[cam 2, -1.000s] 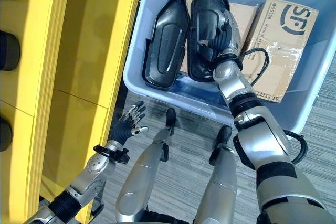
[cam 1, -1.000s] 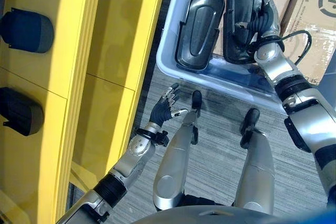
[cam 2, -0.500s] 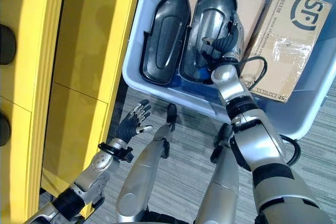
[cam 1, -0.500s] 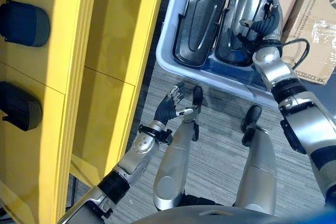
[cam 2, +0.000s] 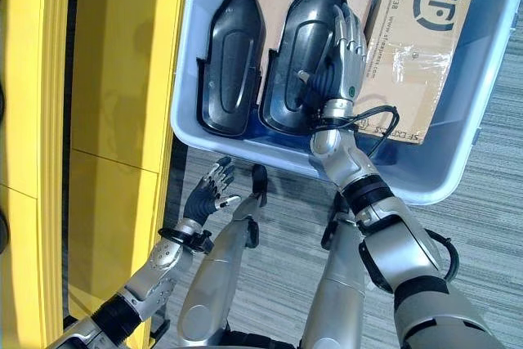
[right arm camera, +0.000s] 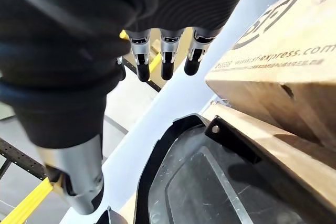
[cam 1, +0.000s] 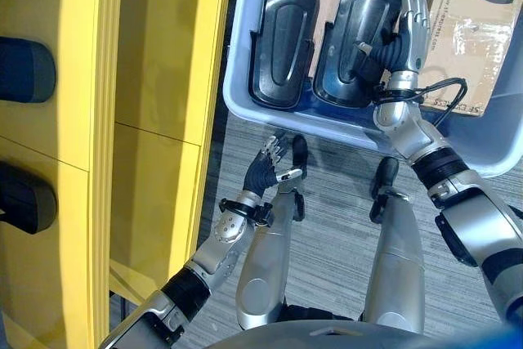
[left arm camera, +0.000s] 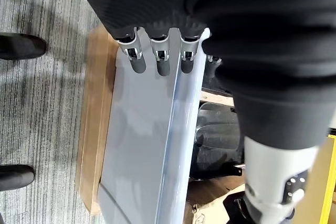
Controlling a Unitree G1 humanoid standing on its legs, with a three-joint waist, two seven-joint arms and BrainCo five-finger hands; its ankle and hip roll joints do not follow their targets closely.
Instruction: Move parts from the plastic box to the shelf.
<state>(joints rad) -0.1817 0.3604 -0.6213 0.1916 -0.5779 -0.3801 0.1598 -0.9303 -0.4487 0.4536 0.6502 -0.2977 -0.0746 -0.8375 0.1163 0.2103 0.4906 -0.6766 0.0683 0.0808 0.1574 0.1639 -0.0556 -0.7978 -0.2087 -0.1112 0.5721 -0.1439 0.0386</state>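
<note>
The right hand [cam 2: 343, 46] lies with straight fingers on the glossy black moulded plastic part [cam 2: 298, 55] (nothing gripped); it should curl round its edge before lifting.

Setting: workshop or parts store. Evidence: yellow metal shelf [cam 1: 155, 79] holding dark moulded parts [cam 1: 24, 71]; just beside it, a plastic box [cam 2: 458, 161] with more black parts [cam 2: 225, 59] and a taped cardboard carton [cam 2: 417, 46]; grey carpet floor [cam 2: 490, 234].

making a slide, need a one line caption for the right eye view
Right robot hand open over a black part in the plastic box, yellow shelf alongside.
</note>
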